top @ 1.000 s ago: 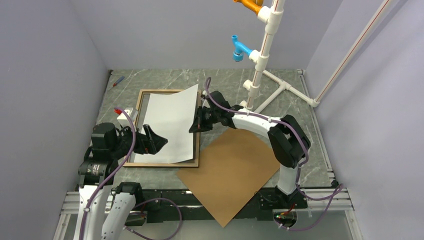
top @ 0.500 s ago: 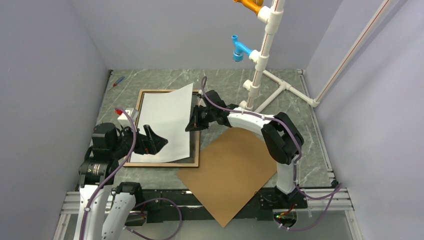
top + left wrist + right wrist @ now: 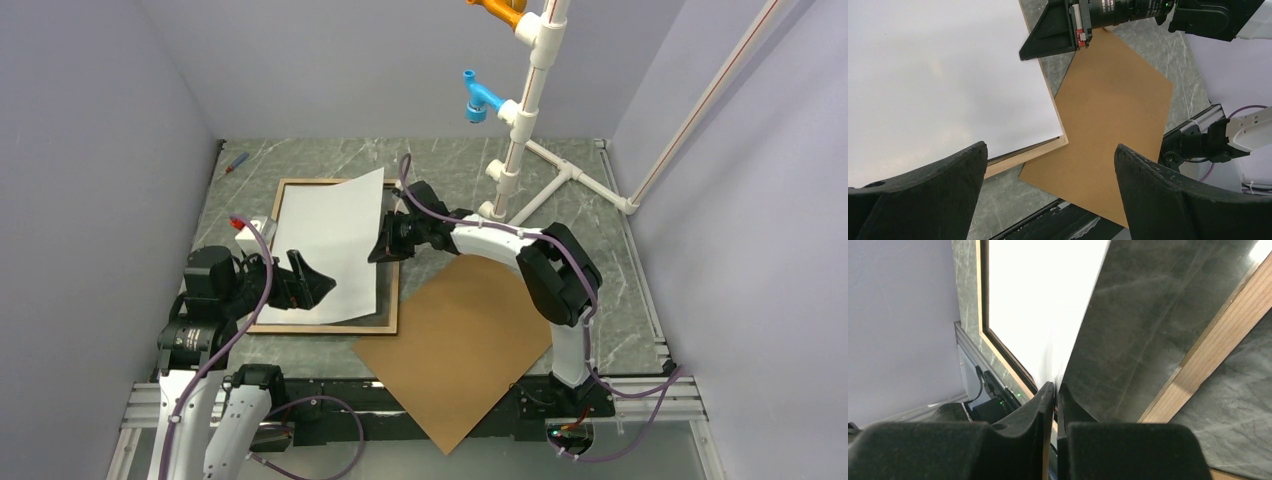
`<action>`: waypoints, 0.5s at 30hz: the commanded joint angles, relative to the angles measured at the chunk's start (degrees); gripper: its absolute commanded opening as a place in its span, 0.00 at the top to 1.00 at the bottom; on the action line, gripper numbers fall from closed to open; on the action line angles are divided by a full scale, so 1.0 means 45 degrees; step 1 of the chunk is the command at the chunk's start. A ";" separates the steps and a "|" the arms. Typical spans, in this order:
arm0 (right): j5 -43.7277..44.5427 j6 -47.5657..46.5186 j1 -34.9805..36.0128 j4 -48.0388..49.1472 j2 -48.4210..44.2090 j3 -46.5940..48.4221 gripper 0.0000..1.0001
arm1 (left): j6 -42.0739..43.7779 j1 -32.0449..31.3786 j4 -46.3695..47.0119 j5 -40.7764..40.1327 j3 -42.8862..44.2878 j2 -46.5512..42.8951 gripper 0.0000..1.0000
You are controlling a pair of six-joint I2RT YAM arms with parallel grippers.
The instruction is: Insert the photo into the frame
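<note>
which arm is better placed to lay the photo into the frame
Right. The right hand is shut on the photo's right edge, holding it tilted over the frame. The left hand is open by its near edge, gripping nothing.

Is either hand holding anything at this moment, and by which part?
The right hand pinches the large white-backed rectangular photo print midway along its long edge on that arm's side. The left hand is open, holding nothing.

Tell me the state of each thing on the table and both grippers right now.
frame: lying flat, wood face up.
photo: white side up, right edge lifted, over the frame.
backing board: lying flat beside the frame.
right gripper: shut on the photo's right edge.
left gripper: open, empty.
</note>
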 commanded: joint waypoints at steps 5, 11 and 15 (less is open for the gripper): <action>0.1568 -0.0381 0.0298 0.0172 -0.1392 -0.0471 0.07 | -0.0114 0.0073 0.0148 0.0210 -0.0155 -0.0304 0.01; 0.2389 -0.0729 0.0625 -0.1502 -0.3881 -0.0587 0.00 | -0.0928 0.0062 0.0980 0.0738 -0.0687 -0.0471 0.01; 0.2496 -0.0151 0.0692 -0.3083 -0.5467 0.0048 0.00 | -0.0589 0.0068 0.0810 0.0350 -0.0820 -0.0218 0.01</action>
